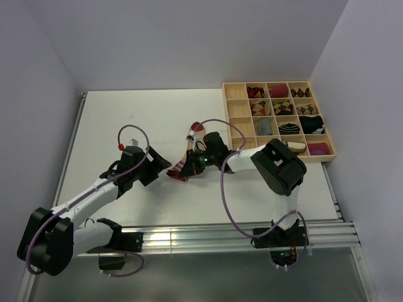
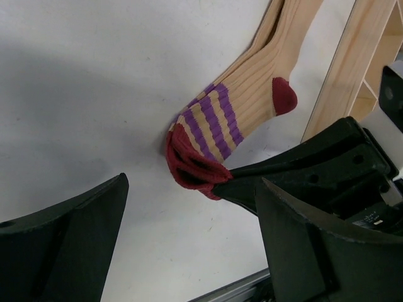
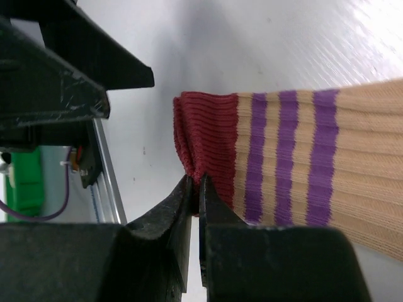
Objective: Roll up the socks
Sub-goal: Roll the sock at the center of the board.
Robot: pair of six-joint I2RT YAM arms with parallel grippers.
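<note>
A beige sock with purple stripes, a dark-red heel and a dark-red cuff lies stretched on the white table, toe toward the back. My right gripper is shut on the edge of the cuff, pinching the red fabric between its fingertips. In the left wrist view the sock runs up and to the right, and the right gripper holds its cuff. My left gripper stands open just short of the cuff, with nothing between its fingers. From above, the left gripper sits left of the cuff.
A wooden tray with several compartments stands at the back right and holds rolled sock bundles. Its wooden edge shows beside the sock in the left wrist view. An aluminium rail runs along the table's near edge. Walls close in on three sides.
</note>
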